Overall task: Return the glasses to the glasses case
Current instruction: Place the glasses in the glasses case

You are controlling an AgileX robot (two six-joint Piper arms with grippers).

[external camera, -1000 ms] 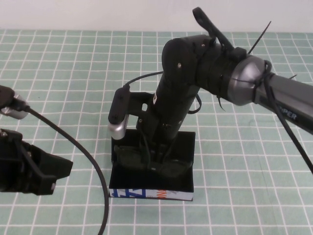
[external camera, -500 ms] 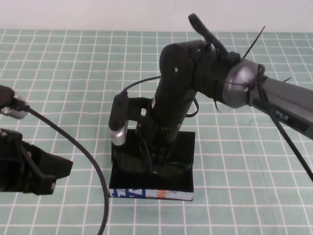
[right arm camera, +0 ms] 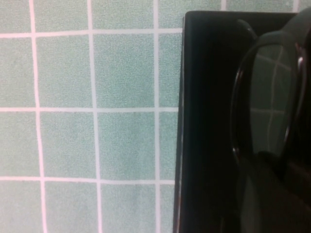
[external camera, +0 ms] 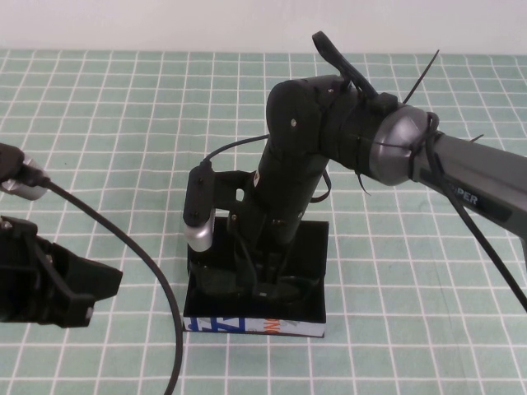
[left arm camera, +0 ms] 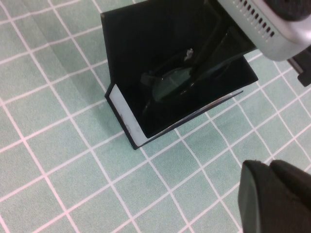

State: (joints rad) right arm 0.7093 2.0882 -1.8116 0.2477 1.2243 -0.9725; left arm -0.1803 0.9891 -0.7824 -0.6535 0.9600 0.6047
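Note:
The black glasses case (external camera: 255, 327) lies open in the middle of the table, its white printed edge toward me. My right gripper (external camera: 260, 276) reaches down into it, shut on the dark glasses (external camera: 216, 281) at their middle. The glasses sit low inside the case. In the left wrist view a greenish lens (left arm camera: 171, 83) shows inside the case (left arm camera: 124, 119), under the right gripper (left arm camera: 200, 62). In the right wrist view one lens (right arm camera: 267, 111) lies against the case's black floor (right arm camera: 199, 121), above a dark fingertip (right arm camera: 272, 194). My left gripper (external camera: 103, 286) is shut and empty at the left, apart from the case; its tips (left arm camera: 274, 194) show together.
The table is covered by a green mat with a white grid (external camera: 123, 123). The case lid (external camera: 235, 169) stands open behind the right arm. The right wrist camera (external camera: 198, 214) hangs over the case's left side. A black cable (external camera: 156, 280) runs from the left arm.
My right arm has shifted slightly lower, bringing the glasses deeper into the case. The left arm has not moved.

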